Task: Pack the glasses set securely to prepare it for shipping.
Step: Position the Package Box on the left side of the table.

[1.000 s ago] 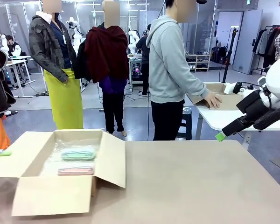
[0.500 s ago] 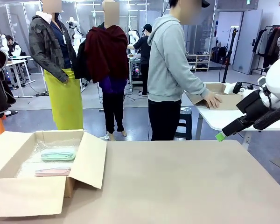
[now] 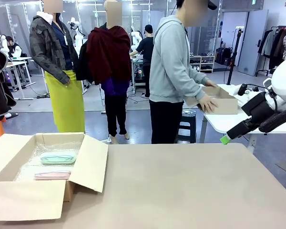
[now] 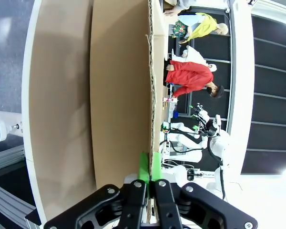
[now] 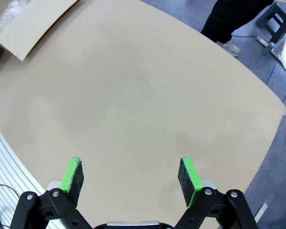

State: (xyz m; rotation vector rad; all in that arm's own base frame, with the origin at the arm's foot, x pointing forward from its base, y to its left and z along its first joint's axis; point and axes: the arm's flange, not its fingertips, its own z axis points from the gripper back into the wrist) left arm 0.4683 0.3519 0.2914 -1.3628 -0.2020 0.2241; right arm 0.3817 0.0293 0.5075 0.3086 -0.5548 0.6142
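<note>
The glasses set lies inside an open brown cardboard box (image 3: 33, 198) at the table's left: a mint-green case (image 3: 58, 158) behind a pale pink case (image 3: 52, 175), both on bubble wrap. In the left wrist view my left gripper (image 4: 149, 167) is shut, its green pads pinching the edge of one box flap (image 4: 119, 95). My right gripper (image 3: 226, 138) hangs above the table's far right part, far from the box. Its wrist view shows the right gripper (image 5: 131, 175) open above bare table, with a box flap (image 5: 33, 19) in the top left corner.
The tan table (image 3: 195, 191) stretches bare to the right of the box. Beyond it a person in a grey hoodie (image 3: 171, 71) stands at a white table with a hand on a small cardboard box (image 3: 221, 104).
The box with both cases slid left along the table, then stopped. The person drew the small box on the far table closer. My right arm has not moved.
</note>
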